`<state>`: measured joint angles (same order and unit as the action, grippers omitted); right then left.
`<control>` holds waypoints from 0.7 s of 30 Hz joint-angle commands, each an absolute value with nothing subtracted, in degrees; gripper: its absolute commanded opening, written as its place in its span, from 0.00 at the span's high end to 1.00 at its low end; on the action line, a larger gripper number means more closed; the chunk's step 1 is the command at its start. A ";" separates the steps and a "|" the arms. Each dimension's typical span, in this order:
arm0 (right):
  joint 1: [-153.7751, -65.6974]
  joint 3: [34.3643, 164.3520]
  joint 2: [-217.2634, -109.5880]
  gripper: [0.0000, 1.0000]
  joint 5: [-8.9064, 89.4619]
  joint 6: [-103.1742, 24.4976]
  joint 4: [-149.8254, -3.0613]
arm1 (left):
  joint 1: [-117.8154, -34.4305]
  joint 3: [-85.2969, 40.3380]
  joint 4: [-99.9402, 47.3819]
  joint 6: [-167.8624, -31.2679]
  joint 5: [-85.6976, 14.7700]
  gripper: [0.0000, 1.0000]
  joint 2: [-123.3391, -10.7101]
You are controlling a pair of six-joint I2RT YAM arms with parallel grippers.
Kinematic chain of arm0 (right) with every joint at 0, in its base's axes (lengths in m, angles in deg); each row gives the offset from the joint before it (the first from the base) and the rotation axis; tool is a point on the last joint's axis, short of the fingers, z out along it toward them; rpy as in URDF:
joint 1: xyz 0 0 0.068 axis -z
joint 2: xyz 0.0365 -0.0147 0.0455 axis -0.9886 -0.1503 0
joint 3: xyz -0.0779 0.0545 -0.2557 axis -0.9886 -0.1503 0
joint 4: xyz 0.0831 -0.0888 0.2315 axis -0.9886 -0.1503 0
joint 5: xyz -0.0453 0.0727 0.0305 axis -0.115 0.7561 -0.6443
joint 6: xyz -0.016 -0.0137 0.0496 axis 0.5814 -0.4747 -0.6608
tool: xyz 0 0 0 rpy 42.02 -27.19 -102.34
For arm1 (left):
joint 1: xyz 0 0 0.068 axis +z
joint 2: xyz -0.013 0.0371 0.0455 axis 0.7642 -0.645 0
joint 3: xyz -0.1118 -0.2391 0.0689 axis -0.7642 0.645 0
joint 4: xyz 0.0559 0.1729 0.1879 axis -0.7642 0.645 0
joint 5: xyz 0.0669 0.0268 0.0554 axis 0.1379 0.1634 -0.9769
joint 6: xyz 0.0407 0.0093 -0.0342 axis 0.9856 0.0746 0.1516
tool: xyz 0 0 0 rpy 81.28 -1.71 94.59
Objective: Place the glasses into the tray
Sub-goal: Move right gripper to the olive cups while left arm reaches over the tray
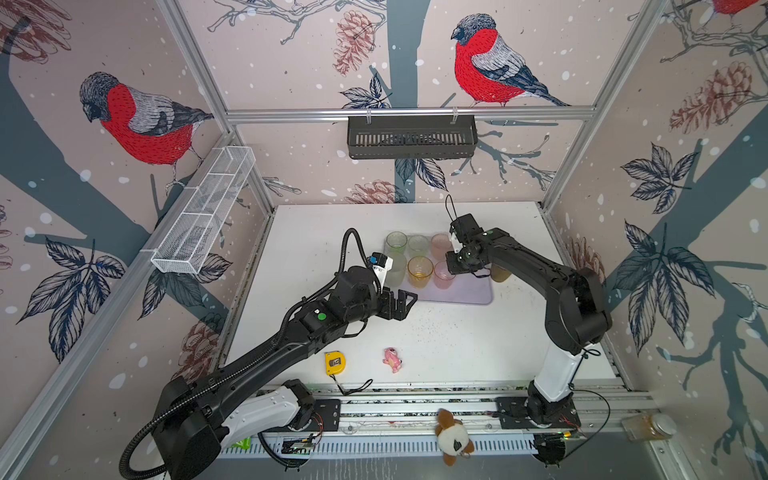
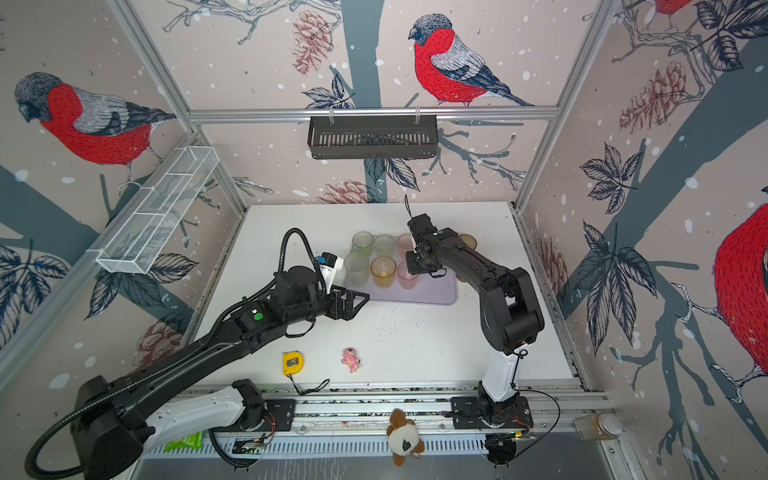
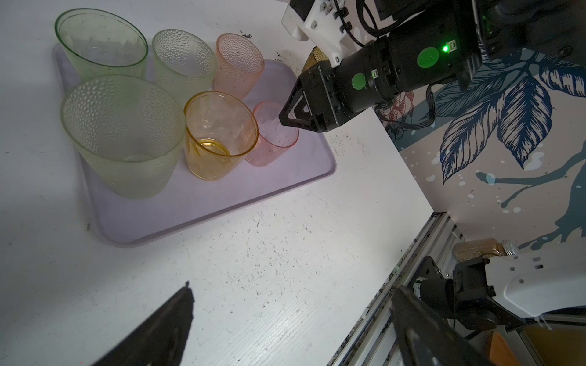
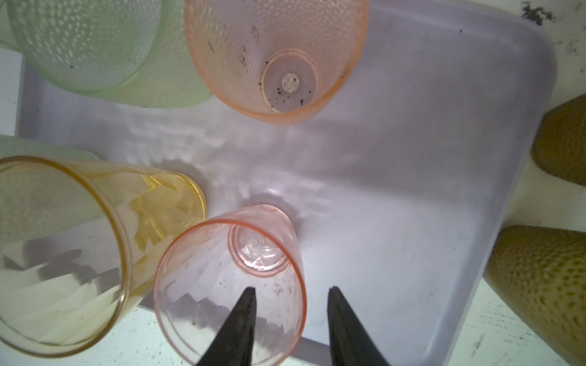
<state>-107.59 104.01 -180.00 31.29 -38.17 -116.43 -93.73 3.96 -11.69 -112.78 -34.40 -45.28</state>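
The lavender tray (image 1: 469,295) (image 3: 222,202) holds several upright glasses: green (image 1: 396,242), small frosted (image 1: 417,245), dimpled pink (image 4: 276,57), large frosted (image 3: 123,133), amber (image 4: 63,253) and smooth pink (image 4: 228,285) (image 1: 442,276). Two brown glasses (image 4: 561,142) (image 4: 539,285) stand on the table just off the tray's right edge. My right gripper (image 4: 291,289) (image 1: 451,266) hangs open over the smooth pink glass, one finger inside its rim and one outside, neither touching the wall. Open and empty, my left gripper (image 3: 290,286) (image 1: 401,303) hovers by the tray's front left corner.
A yellow tape measure (image 1: 335,363) and a small pink toy (image 1: 392,359) lie near the table's front. A plush toy (image 1: 453,436) and an amber jar (image 1: 648,428) sit by the front rail. A black basket (image 1: 411,137) and a white mesh basket (image 1: 203,212) hang on the walls.
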 commanded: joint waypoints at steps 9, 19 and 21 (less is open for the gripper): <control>-107.95 106.53 -175.13 0.54 28.27 -39.82 -120.87 | -93.77 3.08 -12.48 -112.51 -35.17 0.03 -44.46; -107.42 109.15 -171.15 0.52 26.50 -40.43 -124.21 | -93.77 1.04 -11.95 -110.29 -33.24 0.03 -45.94; -107.16 109.37 -170.49 0.52 26.30 -40.28 -124.66 | -93.78 0.43 -12.11 -110.03 -32.98 0.03 -46.59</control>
<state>-107.42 108.74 -171.35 27.55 -39.75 -122.59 -93.73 1.34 -11.32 -111.41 -33.98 -46.00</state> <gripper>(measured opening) 0.482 0.969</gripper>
